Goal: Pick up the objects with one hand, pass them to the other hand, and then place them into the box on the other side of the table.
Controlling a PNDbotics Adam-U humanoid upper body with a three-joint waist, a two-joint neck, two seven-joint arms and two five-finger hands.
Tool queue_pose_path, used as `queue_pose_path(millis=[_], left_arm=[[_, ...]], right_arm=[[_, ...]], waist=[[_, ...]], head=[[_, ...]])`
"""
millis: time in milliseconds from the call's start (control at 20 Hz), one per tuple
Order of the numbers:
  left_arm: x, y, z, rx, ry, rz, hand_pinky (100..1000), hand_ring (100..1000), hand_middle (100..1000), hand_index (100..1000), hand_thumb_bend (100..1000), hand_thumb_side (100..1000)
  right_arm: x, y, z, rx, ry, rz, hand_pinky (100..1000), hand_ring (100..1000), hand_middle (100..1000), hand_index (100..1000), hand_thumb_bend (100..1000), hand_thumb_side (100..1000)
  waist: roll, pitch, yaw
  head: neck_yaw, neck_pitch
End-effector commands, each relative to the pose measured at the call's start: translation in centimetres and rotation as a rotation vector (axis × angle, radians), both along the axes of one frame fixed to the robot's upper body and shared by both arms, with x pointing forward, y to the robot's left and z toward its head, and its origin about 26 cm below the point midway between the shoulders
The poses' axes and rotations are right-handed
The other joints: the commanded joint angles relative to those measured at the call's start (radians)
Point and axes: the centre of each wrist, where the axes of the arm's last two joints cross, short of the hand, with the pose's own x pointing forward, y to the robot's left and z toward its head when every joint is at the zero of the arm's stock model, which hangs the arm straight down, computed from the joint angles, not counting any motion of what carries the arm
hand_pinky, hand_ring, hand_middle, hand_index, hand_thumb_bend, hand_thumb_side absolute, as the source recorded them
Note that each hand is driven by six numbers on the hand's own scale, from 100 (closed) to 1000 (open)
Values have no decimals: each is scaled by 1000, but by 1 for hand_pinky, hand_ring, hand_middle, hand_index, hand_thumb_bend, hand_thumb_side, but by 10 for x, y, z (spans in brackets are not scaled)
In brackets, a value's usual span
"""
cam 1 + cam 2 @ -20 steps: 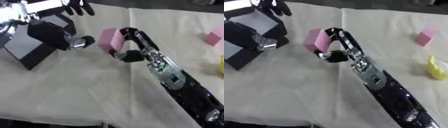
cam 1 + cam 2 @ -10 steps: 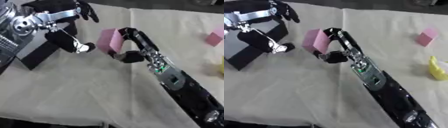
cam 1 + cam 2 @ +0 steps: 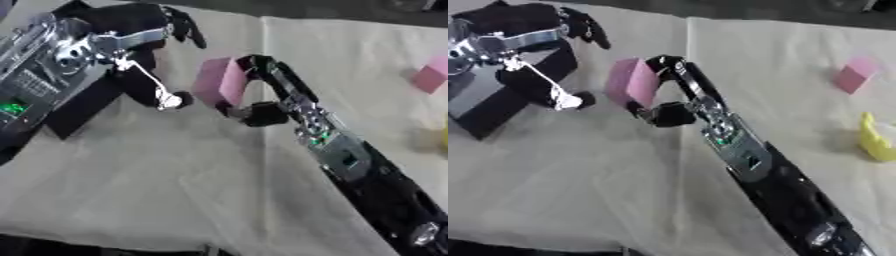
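The right hand pinches a pink block in curled fingers above the surface, offering it to the left hand, whose fingers spread wide beside it.

A pink block hangs tilted in the air over the middle of the cloth, pinched from its right side. A second pink block lies far to the right, well apart. A yellow thing lies nearer on that side. The dark box sits at the left edge.
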Motion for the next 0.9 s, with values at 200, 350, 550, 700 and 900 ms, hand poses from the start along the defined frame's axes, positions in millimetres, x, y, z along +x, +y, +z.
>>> queue_pose_path(millis=[200,350,550,700,900], left_arm=[[3,-2,7,3,-43,3,853,844,846,886,508,333],[7,-3,5,6,-37,3,853,844,846,887,516,334],[11,-5,2,3,-34,13,853,844,847,891,517,341],[14,-5,0,2,-34,23,853,844,846,891,515,341],[18,-5,-3,6,-30,26,854,844,846,888,516,343]], right_arm=[[-2,7,14,2,-42,34,805,576,481,593,396,100],[-3,10,14,1,-45,46,804,576,481,593,395,100],[-4,12,15,1,-53,61,804,576,480,592,393,100],[-6,15,17,-1,-65,79,803,576,479,592,392,100],[-7,17,17,-3,-71,98,802,575,479,591,391,100]], waist=[[1,-16,1],[2,-15,1],[2,-15,-1],[3,-15,-4],[3,-14,-7]], head=[[3,6],[5,6],[4,6],[-2,6],[-6,6]])
